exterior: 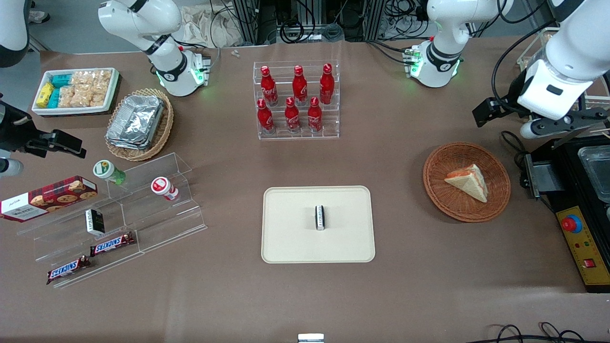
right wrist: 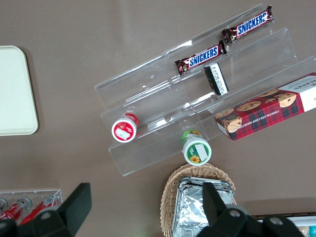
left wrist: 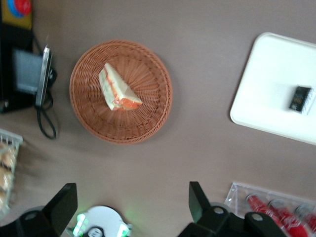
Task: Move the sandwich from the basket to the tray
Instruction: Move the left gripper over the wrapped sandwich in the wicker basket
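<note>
One sandwich [exterior: 468, 182] in basket [exterior: 441, 190] (mid-weave), end effector [left wrist: 132, 201] spread above.

The working left arm reaches in from its white base [exterior: 436, 64] at the table edge farthest from the front camera, its upper links rising out of the front view and its white forearm [exterior: 564, 71] sloping back down. The gripper [left wrist: 133, 202] hangs high above the table, palm facing down. Its two black fingers [left wrist: 197, 200] stand wide apart with nothing between them. In the front view the fingers seem partly hidden by the wrist.
</note>
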`<control>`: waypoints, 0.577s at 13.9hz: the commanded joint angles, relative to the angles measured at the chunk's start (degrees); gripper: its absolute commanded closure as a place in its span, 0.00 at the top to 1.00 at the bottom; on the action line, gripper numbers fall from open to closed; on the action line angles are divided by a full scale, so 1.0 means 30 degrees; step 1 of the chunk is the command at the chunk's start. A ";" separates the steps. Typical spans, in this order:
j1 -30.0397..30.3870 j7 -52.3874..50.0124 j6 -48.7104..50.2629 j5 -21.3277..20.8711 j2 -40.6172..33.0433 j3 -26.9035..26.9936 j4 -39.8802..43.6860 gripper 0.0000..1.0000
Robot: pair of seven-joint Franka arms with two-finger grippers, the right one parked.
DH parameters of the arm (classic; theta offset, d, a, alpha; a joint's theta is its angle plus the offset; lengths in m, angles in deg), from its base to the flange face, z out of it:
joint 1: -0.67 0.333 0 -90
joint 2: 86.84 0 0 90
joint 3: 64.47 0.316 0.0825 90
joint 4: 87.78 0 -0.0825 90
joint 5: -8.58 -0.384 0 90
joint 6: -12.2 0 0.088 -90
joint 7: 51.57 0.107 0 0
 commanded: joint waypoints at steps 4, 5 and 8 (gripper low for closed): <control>0.0112 -0.5087 -0.3048 0.0153 -0.1573 0.1618 -0.4810 1.00; 0.0112 -0.5145 -0.4275 0.0182 -0.2188 0.1885 -0.6361 1.00; 0.0112 -0.6574 -0.8638 0.0212 -0.2897 0.2415 -1.0642 1.00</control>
